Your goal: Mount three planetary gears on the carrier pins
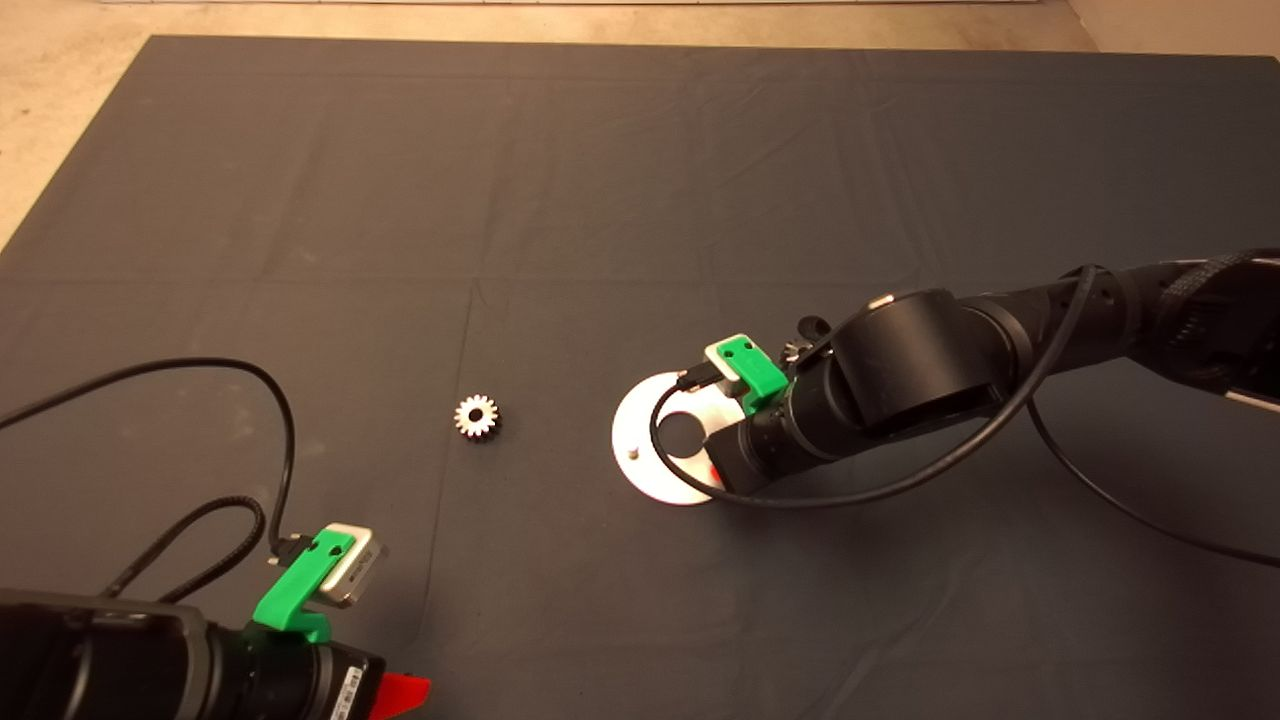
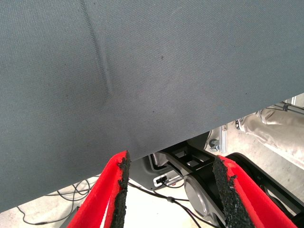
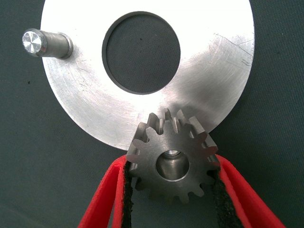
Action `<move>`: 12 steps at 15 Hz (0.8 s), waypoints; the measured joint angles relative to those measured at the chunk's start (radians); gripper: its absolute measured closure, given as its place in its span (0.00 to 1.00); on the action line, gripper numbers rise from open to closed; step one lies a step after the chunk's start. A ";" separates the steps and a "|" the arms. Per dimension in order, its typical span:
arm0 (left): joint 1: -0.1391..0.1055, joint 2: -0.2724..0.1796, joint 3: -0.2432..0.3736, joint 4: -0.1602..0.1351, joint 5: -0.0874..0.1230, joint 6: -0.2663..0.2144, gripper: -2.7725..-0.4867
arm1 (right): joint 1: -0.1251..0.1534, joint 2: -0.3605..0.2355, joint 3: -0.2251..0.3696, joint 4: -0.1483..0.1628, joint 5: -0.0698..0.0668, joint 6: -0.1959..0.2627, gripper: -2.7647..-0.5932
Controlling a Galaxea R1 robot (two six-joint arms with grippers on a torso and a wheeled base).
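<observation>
My right gripper (image 3: pixel 172 164) is shut on a steel planetary gear (image 3: pixel 173 159) at the near rim of the silver carrier disc (image 3: pixel 95 95). The top of a carrier pin (image 3: pixel 173 153) shows inside the gear's bore. Another pin (image 3: pixel 45 42) stands bare at the disc's rim; it also shows in the head view (image 1: pixel 634 452). The third pin is out of view. In the head view the right arm covers much of the disc (image 1: pixel 640 425). A second gear (image 1: pixel 477 416) lies flat on the mat left of the disc. My left gripper (image 2: pixel 172 159) is open and empty, parked at the mat's lower left edge (image 1: pixel 400 690).
A small metal piece (image 1: pixel 795 348) shows behind the right wrist, mostly hidden; I cannot tell what it is. Black cables (image 1: pixel 250 400) loop over the mat by the left arm. A person's leg (image 2: pixel 270 126) shows past the mat's edge.
</observation>
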 joint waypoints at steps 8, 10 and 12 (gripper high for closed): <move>0.000 -0.002 0.000 0.000 0.000 0.000 0.70 | 0.000 0.000 0.000 0.000 0.000 0.000 0.83; 0.000 -0.002 0.000 0.000 0.000 0.000 0.70 | 0.000 0.000 0.000 0.000 0.000 -0.004 0.83; 0.000 -0.002 0.000 0.000 0.000 0.000 0.70 | 0.000 0.000 0.000 0.000 0.000 -0.007 0.82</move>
